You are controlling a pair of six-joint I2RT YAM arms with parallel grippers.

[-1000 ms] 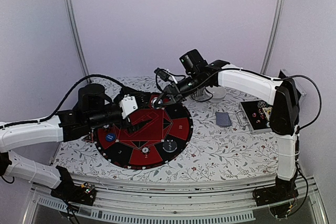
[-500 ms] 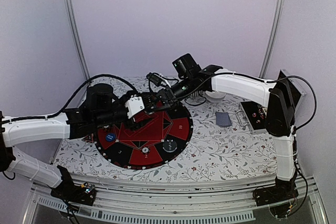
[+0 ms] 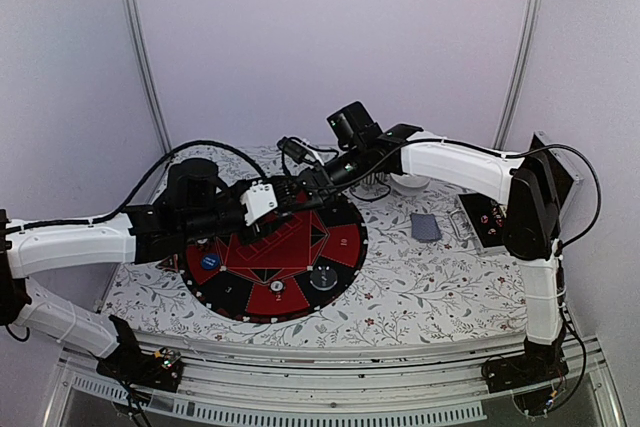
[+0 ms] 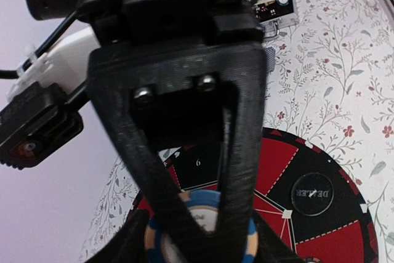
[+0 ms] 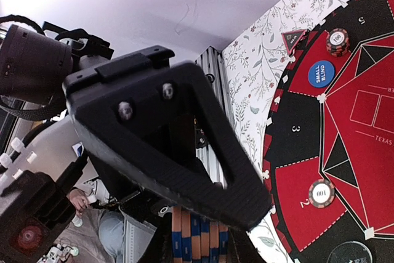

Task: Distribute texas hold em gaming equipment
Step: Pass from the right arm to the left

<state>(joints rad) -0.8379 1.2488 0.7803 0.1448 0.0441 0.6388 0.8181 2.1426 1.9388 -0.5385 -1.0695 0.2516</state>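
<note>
Last second: left gripper (image 3: 288, 205) slid up to the 12 o'clock rim of the red-and-black mat (image 3: 340, 242). Right gripper (image 3: 312, 183) came in from 1 o'clock to meet it.

Left jaws were wide and are now narrowing around the orange-and-blue chip stack (image 5: 196, 239). The right gripper has that stack clamped, in the air over the rim. Can't tell if the left pads have contact yet.

Reads as a mid-air handover, so these chips aren't dealt out.

Already on the mat: short chip stack (image 5: 337, 40) near 9 o'clock, single chip (image 3: 276, 287) at 6. Card deck (image 3: 425, 227) lies off the mat at 3 o'clock.
</note>
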